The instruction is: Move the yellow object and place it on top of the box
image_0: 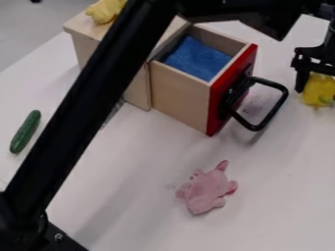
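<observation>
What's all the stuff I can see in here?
Wooden box: one, tan, upper left
Drawer: one, tan, red front, pulled out
Handle: one, black, drawer front
Cloth: one, blue, inside drawer
Yellow plush toy: one, yellow, atop box
Yellow object: one, yellow, right edge
Pink plush toy: one, pink, lower centre
Cucumber: one, green, left
Table: one, white, underneath
Arm: one, black, left and top
Gripper: one, black, at yellow object

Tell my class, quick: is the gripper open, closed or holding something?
Gripper: at the right-edge yellow object; whether open or closed on it, cannot be told.
</observation>
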`<act>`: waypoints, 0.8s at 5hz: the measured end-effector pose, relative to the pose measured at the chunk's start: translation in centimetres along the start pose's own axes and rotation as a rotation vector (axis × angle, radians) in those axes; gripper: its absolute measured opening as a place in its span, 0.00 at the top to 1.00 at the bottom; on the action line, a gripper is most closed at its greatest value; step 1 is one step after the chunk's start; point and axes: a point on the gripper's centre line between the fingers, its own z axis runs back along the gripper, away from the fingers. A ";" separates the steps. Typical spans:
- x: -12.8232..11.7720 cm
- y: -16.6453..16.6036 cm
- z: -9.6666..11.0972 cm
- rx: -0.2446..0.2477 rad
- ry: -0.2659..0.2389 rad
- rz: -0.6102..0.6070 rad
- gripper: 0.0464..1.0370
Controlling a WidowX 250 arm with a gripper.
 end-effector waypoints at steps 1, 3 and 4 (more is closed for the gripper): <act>1.4 0.3 3.0 -0.028 -0.036 -0.127 0.14; 3.7 7.6 13.5 -0.123 -0.207 -0.143 0.14; 3.3 12.3 16.7 -0.103 -0.218 -0.195 0.14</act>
